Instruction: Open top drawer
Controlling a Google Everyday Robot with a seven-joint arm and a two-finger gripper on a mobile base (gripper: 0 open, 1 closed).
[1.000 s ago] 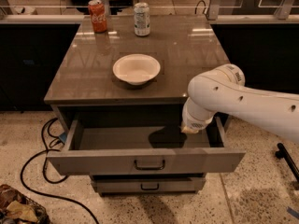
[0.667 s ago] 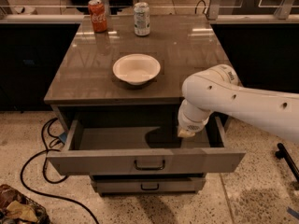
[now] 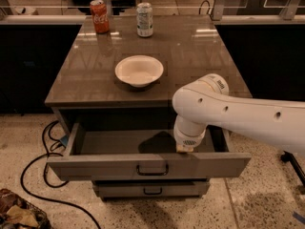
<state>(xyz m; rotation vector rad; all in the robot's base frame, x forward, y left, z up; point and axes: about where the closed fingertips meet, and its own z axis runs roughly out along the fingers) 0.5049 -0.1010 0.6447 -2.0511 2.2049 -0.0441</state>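
Top drawer sits pulled well out beneath the worktop; the gripper hangs inside it, just behind the front, right of the handle; its grasp I cannot tell; push the front further outward.

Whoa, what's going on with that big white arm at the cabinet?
A robot arm is working on the top drawer, which stands pulled well out. Its hand hangs inside the drawer, just behind the front panel. A white bowl, a red can and a pale can sit on the tabletop.
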